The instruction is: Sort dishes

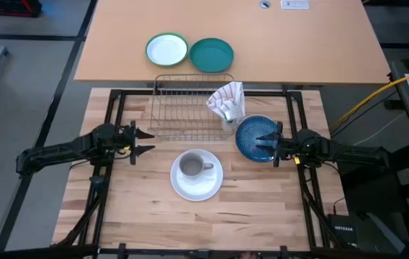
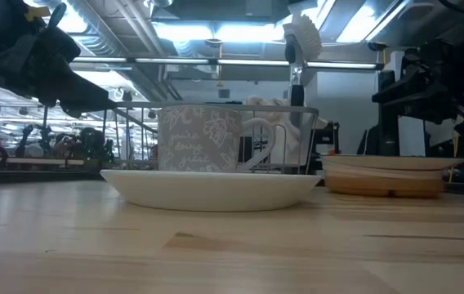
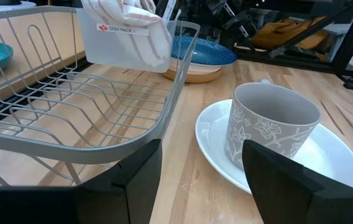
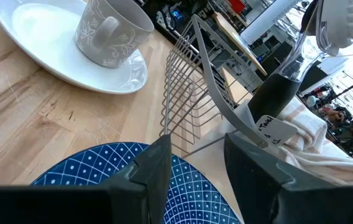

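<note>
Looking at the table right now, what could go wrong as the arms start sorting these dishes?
The right gripper hovers over the dark blue patterned plate, which rests on a tan wooden plate; gripping the rim might drag both. That stack sits close to the wire dish rack and its cloth-stuffed holder, so a lift could snag them. The small grey mug stands loose on the white plate; moving that plate could tip it.

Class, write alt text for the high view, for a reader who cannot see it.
A grey mug stands on a white plate mid-table, between two dark arms. The right pincer hangs over a blue plate beside a wire dish rack; the left pincer is open.
</note>
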`<state>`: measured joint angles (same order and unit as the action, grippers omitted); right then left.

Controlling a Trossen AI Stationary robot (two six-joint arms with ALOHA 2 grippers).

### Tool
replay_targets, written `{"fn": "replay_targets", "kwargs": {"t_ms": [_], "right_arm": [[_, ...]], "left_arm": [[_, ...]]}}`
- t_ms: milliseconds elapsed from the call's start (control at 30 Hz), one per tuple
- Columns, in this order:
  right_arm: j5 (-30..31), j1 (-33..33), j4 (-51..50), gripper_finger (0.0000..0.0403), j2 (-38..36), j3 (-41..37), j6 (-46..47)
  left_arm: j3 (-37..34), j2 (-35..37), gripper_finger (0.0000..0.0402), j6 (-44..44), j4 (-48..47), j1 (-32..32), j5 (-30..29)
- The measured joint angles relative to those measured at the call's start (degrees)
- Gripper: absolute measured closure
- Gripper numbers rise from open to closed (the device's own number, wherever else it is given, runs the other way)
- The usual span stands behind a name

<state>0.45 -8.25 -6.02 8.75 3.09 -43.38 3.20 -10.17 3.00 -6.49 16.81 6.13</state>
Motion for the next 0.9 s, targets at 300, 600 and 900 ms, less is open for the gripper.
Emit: {"fn": "replay_targets", "kwargs": {"t_ms": [300, 600, 900], "right_arm": [[0.02, -0.02, 0.00, 0.0251, -0.02, 0.00, 0.00], [10.13, -0.02, 10.89, 0.0251, 0.32, -0.45, -15.41], [9.38, -0.02, 13.51, 0.0251, 0.35, -0.31, -15.46]], "left_arm": [[0.00, 0.00, 0.0189, -0.01, -0.01, 0.00, 0.00], [0.00, 0.00, 0.0189, -0.01, 0.03, -0.01, 0.00], [0.00, 0.01, 0.0189, -0.01, 0.05, 0.00, 0.02]]}}
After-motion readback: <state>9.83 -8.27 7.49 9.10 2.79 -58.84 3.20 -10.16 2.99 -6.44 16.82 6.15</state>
